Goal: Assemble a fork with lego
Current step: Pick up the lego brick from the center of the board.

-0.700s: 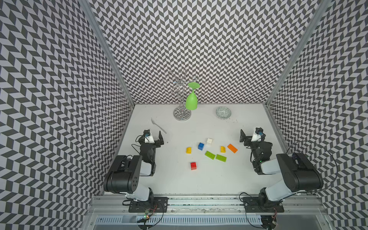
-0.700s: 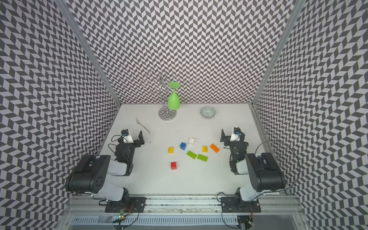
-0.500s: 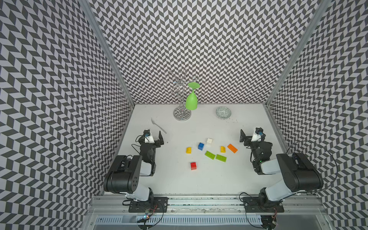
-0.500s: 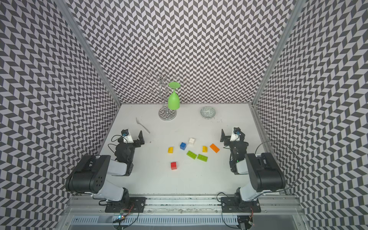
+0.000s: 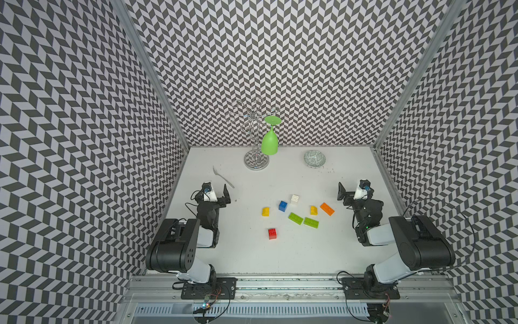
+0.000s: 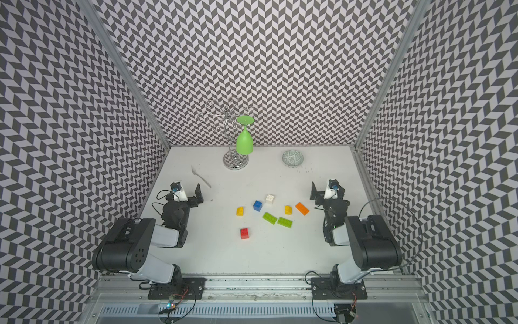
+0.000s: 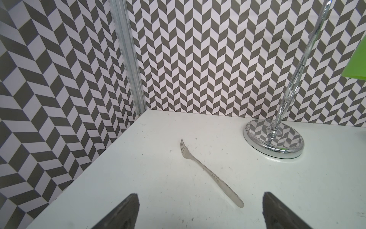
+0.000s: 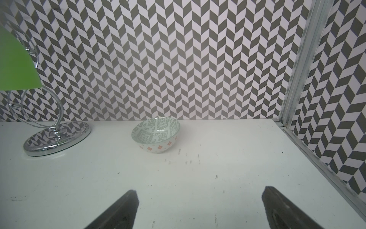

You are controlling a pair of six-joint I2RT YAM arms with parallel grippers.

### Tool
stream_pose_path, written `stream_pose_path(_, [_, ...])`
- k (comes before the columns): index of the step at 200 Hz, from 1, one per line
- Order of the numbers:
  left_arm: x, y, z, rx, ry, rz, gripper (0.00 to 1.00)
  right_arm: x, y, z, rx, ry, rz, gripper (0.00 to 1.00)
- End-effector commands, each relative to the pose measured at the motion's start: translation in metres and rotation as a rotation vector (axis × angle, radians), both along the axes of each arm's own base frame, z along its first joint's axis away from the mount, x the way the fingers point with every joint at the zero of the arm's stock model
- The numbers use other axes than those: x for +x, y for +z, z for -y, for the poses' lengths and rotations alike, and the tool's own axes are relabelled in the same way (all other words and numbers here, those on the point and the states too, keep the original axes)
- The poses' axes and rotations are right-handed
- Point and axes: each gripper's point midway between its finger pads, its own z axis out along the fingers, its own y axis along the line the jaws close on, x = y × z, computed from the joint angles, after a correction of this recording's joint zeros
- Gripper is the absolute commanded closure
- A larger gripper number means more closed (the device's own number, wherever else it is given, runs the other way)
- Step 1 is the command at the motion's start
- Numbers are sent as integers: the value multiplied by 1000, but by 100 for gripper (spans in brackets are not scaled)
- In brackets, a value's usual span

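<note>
Eight lego bricks (image 5: 296, 218) are lying loose on your tabletop (image 5: 252, 258), scattered between the two arms. They're all separate pieces, with the red brick (image 5: 272, 233) off on its own nearer the bases. Your left end effector (image 7: 200, 199) and right end effector (image 8: 199, 196) both have their fingers spread wide, nothing in them, well clear of the bricks.

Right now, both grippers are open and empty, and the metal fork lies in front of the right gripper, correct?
No. The metal fork lies in front of the left gripper, as the left wrist view shows; the right gripper faces the bowl. Both are open and empty.
</note>
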Motion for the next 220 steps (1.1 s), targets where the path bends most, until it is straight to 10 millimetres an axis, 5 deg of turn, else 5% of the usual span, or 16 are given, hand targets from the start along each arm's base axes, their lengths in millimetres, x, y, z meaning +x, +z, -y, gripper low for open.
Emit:
stream_pose_path(1, [5,9,0,4,0,30,2,1,9,2,4,-7,37,1])
stream_pose_path(44, [4,46,7,51,57,41,2,-1,27,-8,-28,49,46,1])
stream_pose_path(56, [5,71,8,39,55,98,2,6,33,-9,-33,50,24,3])
stream_pose_path(76, [9,120,26,27,-52,192,1,14,55,-17,-55,66,15,4])
stream_pose_path(111, [20,176,61,23,-246,195,1,34,93,-45,-116,179,-69,4])
stream_pose_path(142, [11,217,93,-51,-431,241,1,30,133,-63,-183,267,-115,3])
stream_pose_path(182, [-8,232,139,62,-618,172,2,27,153,-87,-239,409,-312,2])
stream_pose_path(220, [-36,230,168,183,-742,128,2,20,119,-93,-353,389,-571,3])
